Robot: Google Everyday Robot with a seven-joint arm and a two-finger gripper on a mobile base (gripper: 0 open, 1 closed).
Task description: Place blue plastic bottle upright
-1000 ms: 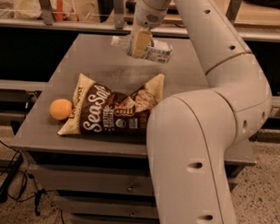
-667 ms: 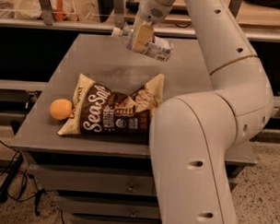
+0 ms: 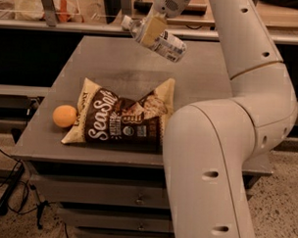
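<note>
The blue plastic bottle [image 3: 164, 42] is a small clear bottle with a white cap and a pale label. It hangs tilted in the air above the far part of the grey table [image 3: 116, 66], cap toward the upper left. My gripper [image 3: 151, 30] is shut on the bottle around its middle, reaching down from the top of the view. The bottle is clear of the tabletop.
A brown and cream chip bag [image 3: 124, 117] lies flat in the middle of the table. An orange [image 3: 64, 116] sits by its left end near the table's left edge. My arm's large white links [image 3: 221, 143] cover the table's right side. Drawers are below the tabletop.
The gripper has lifted the bottle a little higher above the table's far part and tilted it, so its cap end now points up and to the left.
</note>
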